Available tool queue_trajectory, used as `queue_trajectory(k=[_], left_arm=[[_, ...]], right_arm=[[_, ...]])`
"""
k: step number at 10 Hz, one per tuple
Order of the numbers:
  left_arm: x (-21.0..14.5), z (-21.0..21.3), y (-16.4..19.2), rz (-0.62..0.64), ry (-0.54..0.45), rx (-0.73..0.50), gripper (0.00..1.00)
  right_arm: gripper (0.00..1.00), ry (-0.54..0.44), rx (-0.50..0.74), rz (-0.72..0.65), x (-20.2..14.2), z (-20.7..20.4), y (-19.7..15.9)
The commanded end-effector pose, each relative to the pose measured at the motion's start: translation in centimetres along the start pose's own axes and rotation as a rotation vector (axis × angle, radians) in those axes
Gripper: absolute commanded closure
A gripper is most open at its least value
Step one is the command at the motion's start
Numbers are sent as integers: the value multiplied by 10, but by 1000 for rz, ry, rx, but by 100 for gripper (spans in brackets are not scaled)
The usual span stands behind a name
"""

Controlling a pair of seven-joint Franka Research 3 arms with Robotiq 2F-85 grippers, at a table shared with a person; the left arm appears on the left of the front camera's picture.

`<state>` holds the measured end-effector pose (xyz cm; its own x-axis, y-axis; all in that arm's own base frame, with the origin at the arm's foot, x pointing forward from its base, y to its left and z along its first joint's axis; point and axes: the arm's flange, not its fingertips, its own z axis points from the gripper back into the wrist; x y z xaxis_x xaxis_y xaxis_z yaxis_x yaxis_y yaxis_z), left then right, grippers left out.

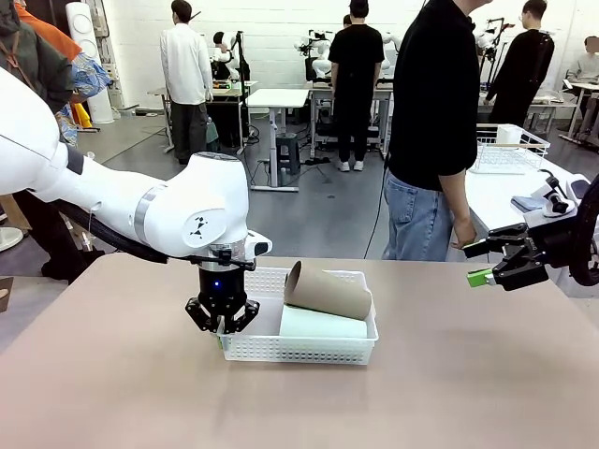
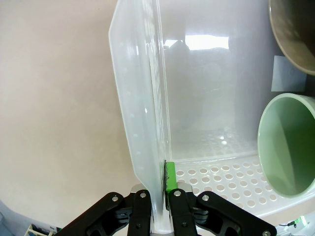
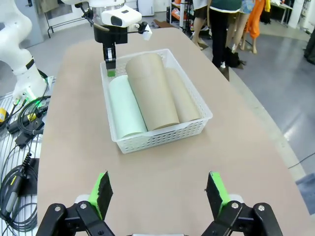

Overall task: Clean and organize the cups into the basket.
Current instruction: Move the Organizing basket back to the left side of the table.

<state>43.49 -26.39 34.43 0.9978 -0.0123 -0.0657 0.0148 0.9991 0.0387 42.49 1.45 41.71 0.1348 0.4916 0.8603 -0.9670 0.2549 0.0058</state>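
Note:
The white lattice basket (image 1: 299, 349) sits at the table's middle. My left gripper (image 1: 223, 325) is shut on its left end wall, with a green pad (image 2: 170, 177) pressed against the wall (image 2: 142, 123) from inside. Inside the basket lie a mint green cup (image 1: 323, 324) (image 2: 288, 145) (image 3: 125, 105) and a tan cup (image 1: 328, 290) (image 3: 150, 88) that rests tilted on top. Beside them lies a second tan cup (image 3: 184, 101). My right gripper (image 1: 479, 263) (image 3: 158, 194) hangs open at the table's right side, well away from the basket (image 3: 162, 137), with nothing between its fingers.
A person (image 1: 435, 122) stands at the table's far edge, right of centre, a hand near the right gripper. A white wire rack (image 1: 510, 150) stands on a side table behind at the right. Cables (image 3: 19, 128) lie coiled beside the table.

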Motion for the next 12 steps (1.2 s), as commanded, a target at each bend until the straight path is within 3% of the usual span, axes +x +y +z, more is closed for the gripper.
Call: queue_trajectory(k=[1, 12], left_arm=[[-1, -1, 0, -5, 2, 5, 100], [-1, -1, 0, -5, 2, 5, 100]], right_arm=[[0, -10, 8, 9, 1, -3, -4], [0, 0, 0, 0, 0, 0, 0]])
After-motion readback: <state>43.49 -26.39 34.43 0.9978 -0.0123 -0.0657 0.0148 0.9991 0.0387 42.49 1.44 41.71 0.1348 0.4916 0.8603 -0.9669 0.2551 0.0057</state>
